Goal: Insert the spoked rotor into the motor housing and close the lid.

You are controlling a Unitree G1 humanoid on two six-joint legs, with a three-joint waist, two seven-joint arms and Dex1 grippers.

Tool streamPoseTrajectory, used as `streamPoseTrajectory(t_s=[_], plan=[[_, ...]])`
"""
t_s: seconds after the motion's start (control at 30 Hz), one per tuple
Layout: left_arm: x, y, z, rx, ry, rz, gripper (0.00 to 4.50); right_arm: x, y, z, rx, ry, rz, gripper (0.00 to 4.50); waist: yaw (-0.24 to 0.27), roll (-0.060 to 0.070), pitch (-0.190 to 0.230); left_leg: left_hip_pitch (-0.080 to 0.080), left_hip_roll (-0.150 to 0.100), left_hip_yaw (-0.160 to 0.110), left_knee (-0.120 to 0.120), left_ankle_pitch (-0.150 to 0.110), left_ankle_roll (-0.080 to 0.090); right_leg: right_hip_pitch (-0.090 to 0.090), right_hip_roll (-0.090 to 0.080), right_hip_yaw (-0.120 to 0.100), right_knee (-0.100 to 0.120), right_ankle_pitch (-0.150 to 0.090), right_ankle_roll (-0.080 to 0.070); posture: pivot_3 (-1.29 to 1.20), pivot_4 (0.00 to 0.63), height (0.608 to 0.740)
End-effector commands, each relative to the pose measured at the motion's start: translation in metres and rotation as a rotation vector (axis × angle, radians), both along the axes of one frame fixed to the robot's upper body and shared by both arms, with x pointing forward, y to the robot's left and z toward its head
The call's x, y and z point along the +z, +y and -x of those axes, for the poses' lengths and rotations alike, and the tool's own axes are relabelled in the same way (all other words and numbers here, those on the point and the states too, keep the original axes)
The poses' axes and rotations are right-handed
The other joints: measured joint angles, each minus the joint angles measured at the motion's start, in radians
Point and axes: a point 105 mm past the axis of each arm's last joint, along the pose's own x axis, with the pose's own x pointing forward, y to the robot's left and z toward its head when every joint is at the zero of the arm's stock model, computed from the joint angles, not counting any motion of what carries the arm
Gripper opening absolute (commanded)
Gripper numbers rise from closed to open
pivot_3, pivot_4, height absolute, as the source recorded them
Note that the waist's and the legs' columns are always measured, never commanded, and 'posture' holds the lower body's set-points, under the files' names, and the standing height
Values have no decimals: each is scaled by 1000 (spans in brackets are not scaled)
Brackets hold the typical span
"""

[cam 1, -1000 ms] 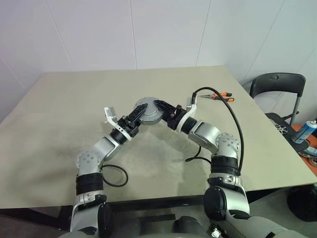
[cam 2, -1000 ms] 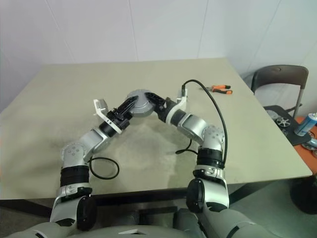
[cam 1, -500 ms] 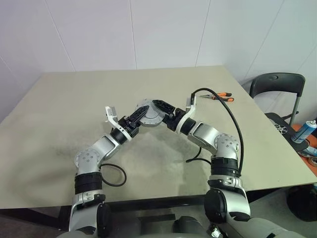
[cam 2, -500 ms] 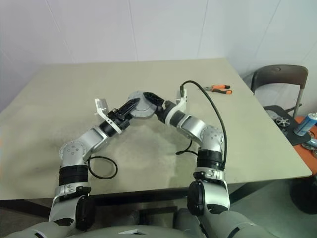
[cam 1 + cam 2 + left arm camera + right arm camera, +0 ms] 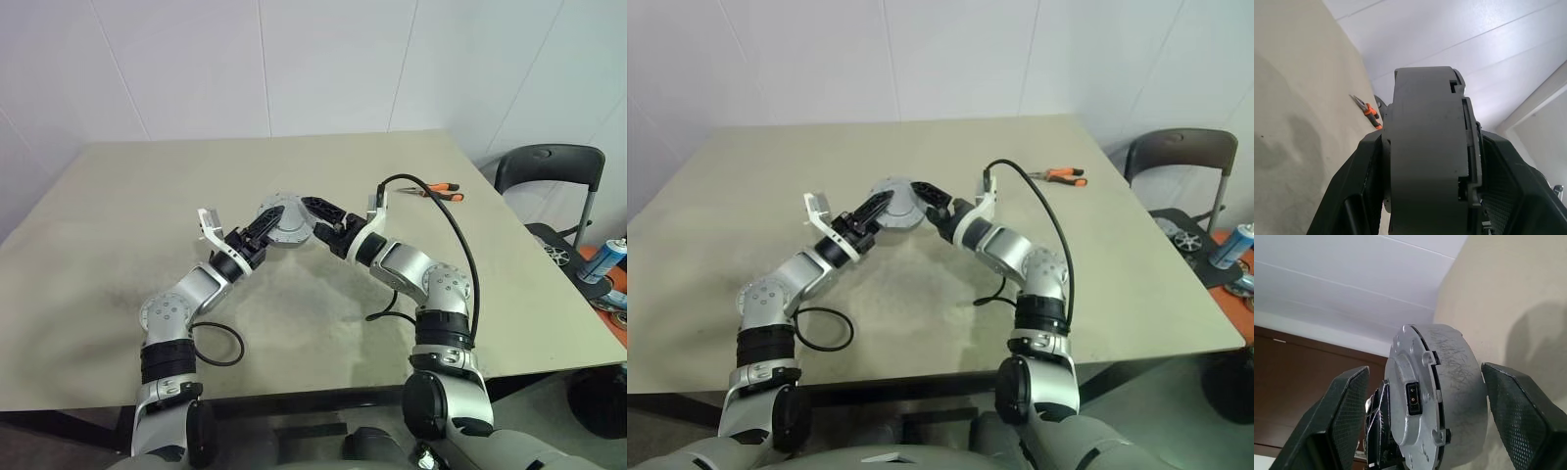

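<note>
Holding the closed motor housing [image 5: 286, 217] roughly flat above the middle of the counter [image 5: 118, 215], your left gripper [image 5: 257, 227] has its jaws clamped across it, while the right gripper [image 5: 320, 217] has its jaws spread wide around the lid [image 5: 1415, 406] without touching. Keep the left grip steady, and draw the right one straight back so neither finger catches the rim.

Orange-handled pliers [image 5: 435, 190] lie flat on the beige table [image 5: 118, 225], well apart from the jaws, beyond them toward the table's far right edge. A dark chair [image 5: 549, 171] stands off the table, farther right. A blue can [image 5: 599, 260] stands near it.
</note>
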Motion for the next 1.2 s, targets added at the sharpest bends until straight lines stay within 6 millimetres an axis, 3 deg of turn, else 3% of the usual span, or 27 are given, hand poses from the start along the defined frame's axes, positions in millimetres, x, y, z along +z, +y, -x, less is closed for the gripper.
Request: streamPoseTrajectory(t_s=[0.03,0.13,0.27,0.57,0.77,1.1,1.2], plan=[[32,6,-4,38,-105,34,2318,21,1,-2,3,-53,-52,3830,0,0,0,0,0,0,0,0,0,0,0,0,0,0,0,0,0,740],[52,31,-8,118,-159,49,2318,21,-2,-4,-13,-46,-54,3830,-4,0,0,0,0,0,0,0,0,0,0,0,0,0,0,0,0,740],[69,81,-9,264,-202,24,2318,17,-5,-7,-27,-35,-46,3830,-10,-1,1,0,2,0,0,0,0,-1,2,0,1,0,0,0,0,740],[39,149,-2,468,-96,-235,2318,11,2,-9,-16,-21,-11,3830,-1,-3,1,0,0,0,0,0,-1,0,-1,0,0,0,0,0,0,740],[-1,168,-12,522,36,-395,2318,9,6,-9,-11,-20,-2,3830,-2,-4,1,0,0,-1,-1,0,-1,-1,-1,0,0,0,0,0,0,740],[-43,165,-23,500,128,-473,2318,5,3,-10,-22,-24,26,3830,-4,-5,1,-2,0,0,-3,0,-2,-5,-2,0,0,0,-1,0,0,740],[-52,176,-23,546,153,-514,3212,3,1,-10,-28,-21,34,3830,-5,-4,1,-2,0,0,-3,0,-2,-5,-3,0,0,1,-1,0,0,740]])
